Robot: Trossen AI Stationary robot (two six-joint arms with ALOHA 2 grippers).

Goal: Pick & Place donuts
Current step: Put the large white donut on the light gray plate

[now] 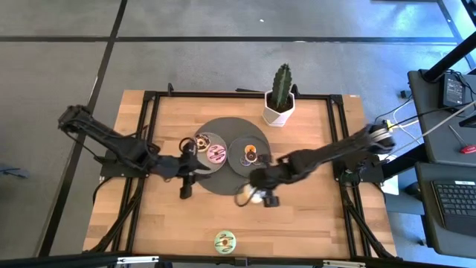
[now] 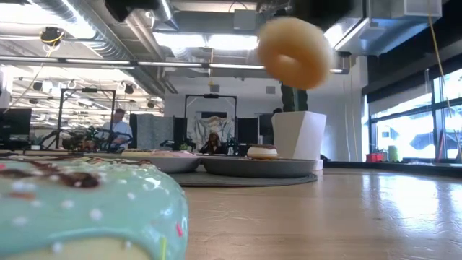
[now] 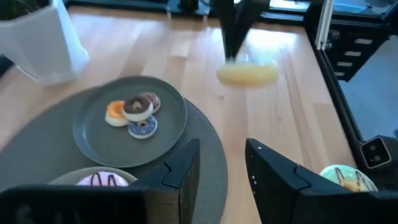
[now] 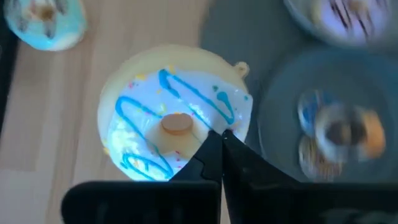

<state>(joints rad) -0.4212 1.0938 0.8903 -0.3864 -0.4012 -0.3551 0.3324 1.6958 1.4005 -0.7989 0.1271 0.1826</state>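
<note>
The right claw [image 1: 256, 195] was clamped on a white-iced donut [image 4: 177, 121], held above the worktop [image 1: 312, 216] at the mat's 5 o'clock edge. The left claw [image 3: 221, 168] stood apart.

Both arms are black, made of slim jointed links. The right arm [image 1: 327, 155] has a silver-grey ring at one joint. The left gripper [image 3: 224, 171] has two dark, angular, matte fingers.

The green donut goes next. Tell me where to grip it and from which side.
Come straight down from above: the green donut lies flat, icing up, alone near the front edge of the table. Probably best to pinch one side of its ring, one finger in the hole, one outside.
</note>
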